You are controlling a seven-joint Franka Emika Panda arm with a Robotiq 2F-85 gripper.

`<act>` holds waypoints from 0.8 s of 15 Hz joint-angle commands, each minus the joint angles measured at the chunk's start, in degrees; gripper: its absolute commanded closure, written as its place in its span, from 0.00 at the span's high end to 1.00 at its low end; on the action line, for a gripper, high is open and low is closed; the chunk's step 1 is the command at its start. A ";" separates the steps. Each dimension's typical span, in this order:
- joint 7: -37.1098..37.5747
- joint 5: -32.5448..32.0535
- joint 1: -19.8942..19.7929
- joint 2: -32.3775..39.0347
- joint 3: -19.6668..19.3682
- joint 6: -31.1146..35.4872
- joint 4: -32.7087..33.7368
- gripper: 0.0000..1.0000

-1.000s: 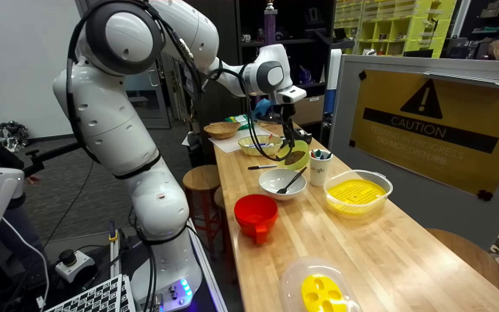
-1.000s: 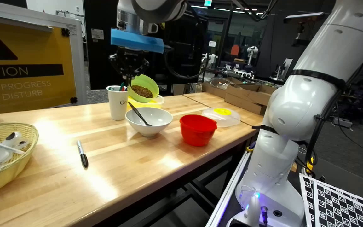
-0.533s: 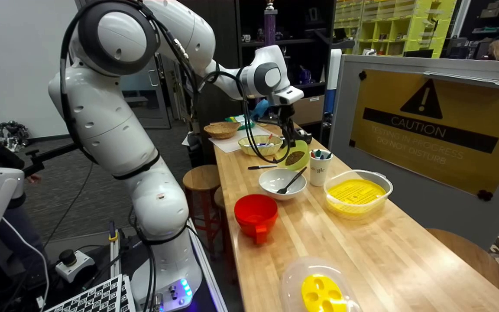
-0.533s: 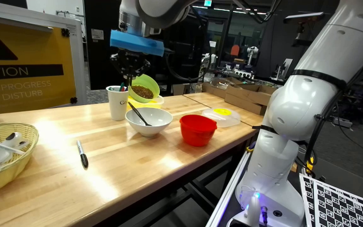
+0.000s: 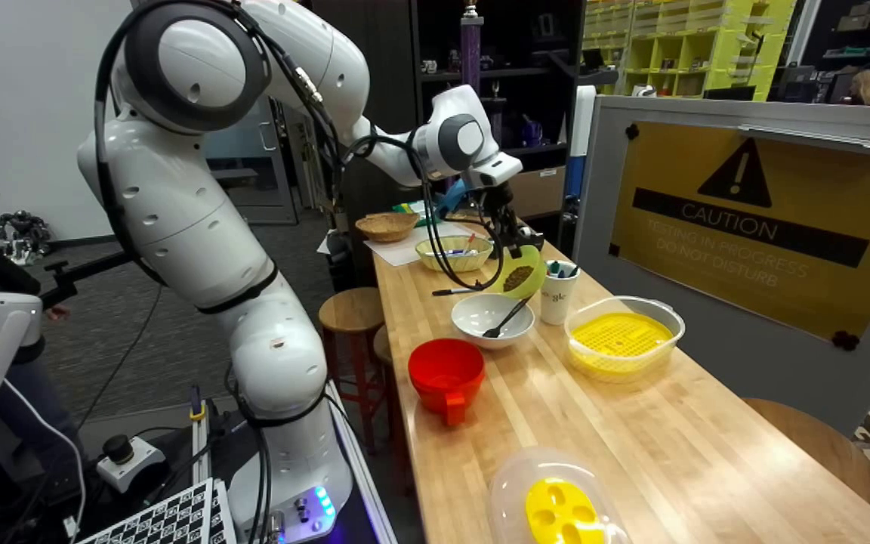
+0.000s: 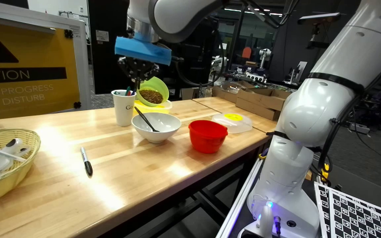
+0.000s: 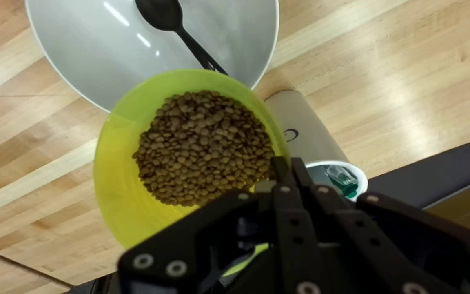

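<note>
The tool (image 7: pixel 289 167) pinches the rim of a lime-green bowl (image 7: pixel 114 183) of brown lentils (image 7: pixel 202 147), held aloft and tilted over the surface (image 6: pixel 121 172) near the white bowl (image 6: pixel 157 136). Carrying seems in hand; the next move calls for a steeper angle, to pour the lentils into the white bowl.

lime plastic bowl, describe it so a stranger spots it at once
On the pale wooden table, find the round white bowl holding a black spoon. Near it, black fingers grip a tilted, round lime plastic bowl. Unlike the white bowl, it holds brown lentils.
</note>
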 commanded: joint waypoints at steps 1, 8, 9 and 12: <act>4.79 -3.67 -1.11 -2.47 1.75 1.92 -2.59 0.01; 12.56 -10.99 -1.82 -2.99 3.49 1.87 -3.05 0.01; 13.36 -12.01 -1.91 -2.96 3.53 1.80 -2.92 0.01; 14.81 -14.23 -2.07 -2.78 3.50 1.68 -2.71 0.01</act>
